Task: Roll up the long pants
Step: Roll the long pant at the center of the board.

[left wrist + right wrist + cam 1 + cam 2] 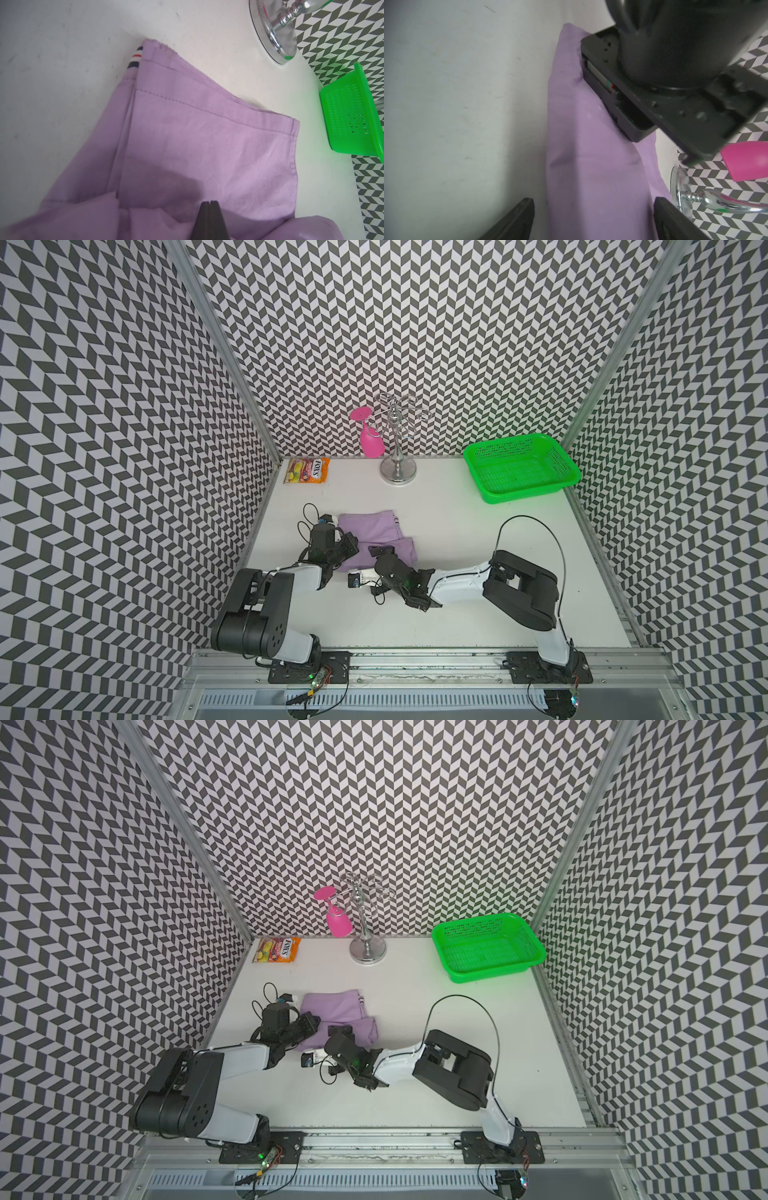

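Far left, against the back wall, a bag of Fox's sweets (306, 470) lies flat on the white tabletop (457, 593). In front of it and nearer the arms, the left end effector (210, 202) sits over the left part of the long pants (376, 531). Its fingers are pressed together, with no cloth visibly caught between the tips. The pants lie left of centre on the tabletop, folded into flat lilac layers, with a narrower fold lying toward the arms. The striped waistband trim (397, 524) shows at the far right corner of the garment. Behind the pants, at the back wall, a pink wine glass (371, 441) hangs upside down from a chrome rack (398, 472) that stands on a round base. The right end effector (593, 200) is at the near fold of the pants, right of the left one. Its fingers are spread wide, with the fold lying between them; on one side a strip of bare tabletop shows between finger and cloth, and contact on the other side cannot be told. At the back right corner a green basket (557, 462) of perforated plastic stands well apart from the pants.
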